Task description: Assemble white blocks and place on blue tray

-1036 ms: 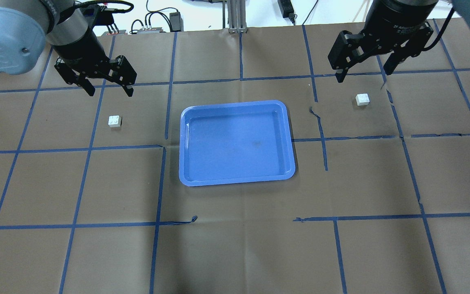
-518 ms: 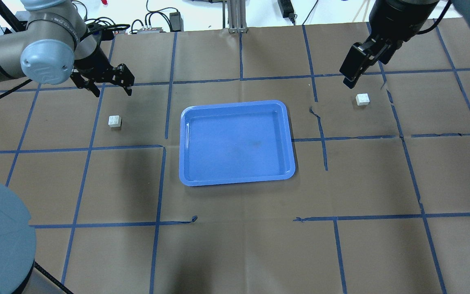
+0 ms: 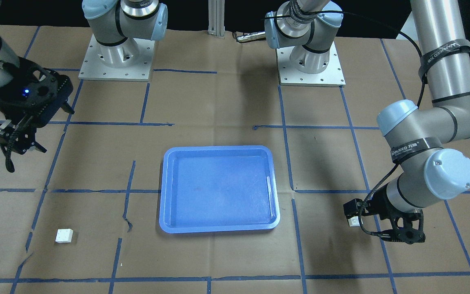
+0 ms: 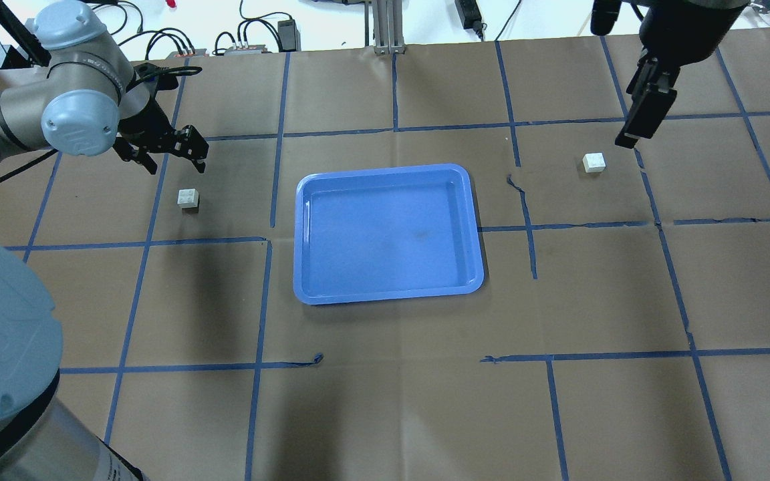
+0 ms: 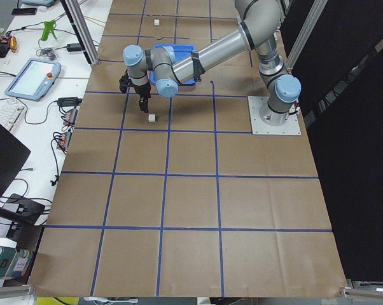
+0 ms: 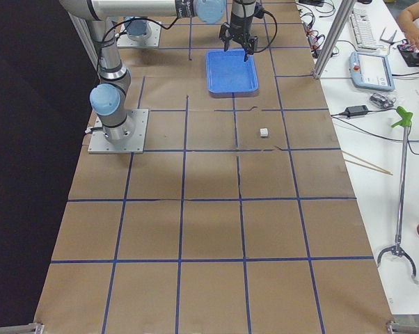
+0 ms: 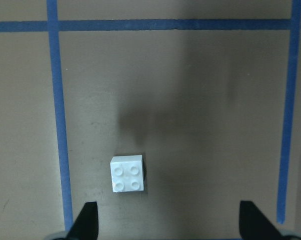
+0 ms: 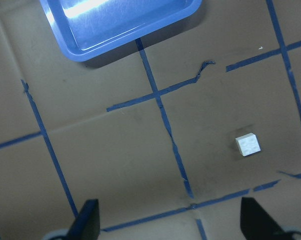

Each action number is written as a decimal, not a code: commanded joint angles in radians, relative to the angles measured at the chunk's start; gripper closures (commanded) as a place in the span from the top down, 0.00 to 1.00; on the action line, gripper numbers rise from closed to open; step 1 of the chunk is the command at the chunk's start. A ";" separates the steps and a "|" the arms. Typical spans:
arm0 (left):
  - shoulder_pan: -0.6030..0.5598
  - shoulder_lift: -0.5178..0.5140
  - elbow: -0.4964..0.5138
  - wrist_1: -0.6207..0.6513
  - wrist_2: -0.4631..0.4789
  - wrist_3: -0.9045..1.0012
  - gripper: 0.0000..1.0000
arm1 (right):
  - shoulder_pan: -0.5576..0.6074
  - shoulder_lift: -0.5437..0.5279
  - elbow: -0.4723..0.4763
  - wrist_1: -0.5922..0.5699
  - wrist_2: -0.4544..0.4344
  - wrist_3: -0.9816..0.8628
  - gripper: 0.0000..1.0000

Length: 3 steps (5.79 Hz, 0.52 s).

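Note:
The blue tray (image 4: 388, 294) lies mid-table. One white block (image 4: 188, 198) sits to its left on the paper, the other white block (image 4: 594, 162) to its right. My left gripper (image 4: 176, 167) hangs open just behind the left block. In the left wrist view that block (image 7: 127, 173) lies below and between the open fingertips (image 7: 88, 220), nearer this one. My right gripper (image 4: 627, 140) is high up, seen edge-on, behind and right of the right block. The right wrist view shows open fingertips (image 8: 255, 220), that block (image 8: 248, 144) far below, and the tray (image 8: 115, 47).
Brown paper with blue tape lines covers the table. The two arm bases (image 3: 116, 53) stand at the robot's side. Cables and a power supply (image 4: 288, 30) lie past the far edge. A teach pendant (image 5: 34, 76) lies on the side bench.
My left gripper has come down and moved closer to the left block. My right gripper has turned from face-on to edge-on and shifted right. The blocks and tray have not moved.

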 commanded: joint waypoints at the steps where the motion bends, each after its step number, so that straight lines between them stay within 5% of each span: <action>1: 0.019 -0.058 0.001 0.020 0.002 0.026 0.98 | -0.114 0.084 -0.032 -0.069 0.006 -0.359 1.00; 3: 0.019 -0.096 0.004 0.028 -0.011 0.025 0.94 | -0.141 0.244 -0.180 -0.068 0.053 -0.403 1.00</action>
